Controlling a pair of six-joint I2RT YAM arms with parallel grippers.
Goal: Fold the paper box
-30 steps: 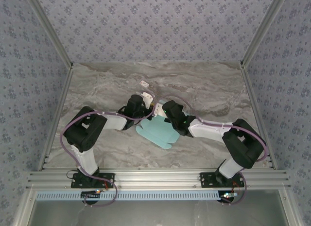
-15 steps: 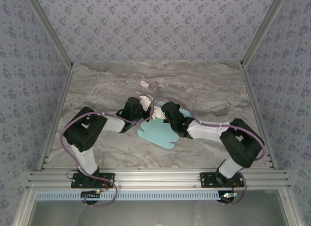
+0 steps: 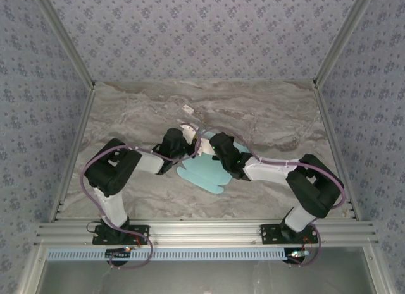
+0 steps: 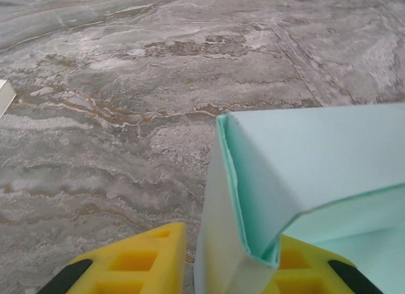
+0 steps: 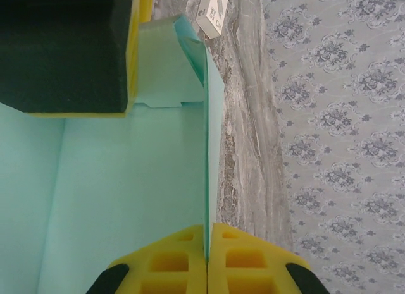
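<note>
— What's on that grey marbled table point(image 3: 126, 117)?
— Two black arms point(image 3: 114, 171) point(image 3: 313, 186), one pale blue card paper box point(image 3: 201, 172) mid-table, one small white tag point(image 3: 187, 109) beyond. Right jaws pinch the box's wall; left jaws straddle a fold, grip unclear.

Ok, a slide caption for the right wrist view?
Right pincer shut on a thin panel of the pale blue paper box, marble table beyond.

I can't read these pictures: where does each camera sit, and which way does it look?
Top external: above and behind the arms, looking down on the table; both arms show, meeting at the paper box.
Left wrist: on the left hand, looking past its fingers straddling a folded corner.
Right wrist: on the right hand, its fingers pinching a card edge.
All share the paper box.
</note>
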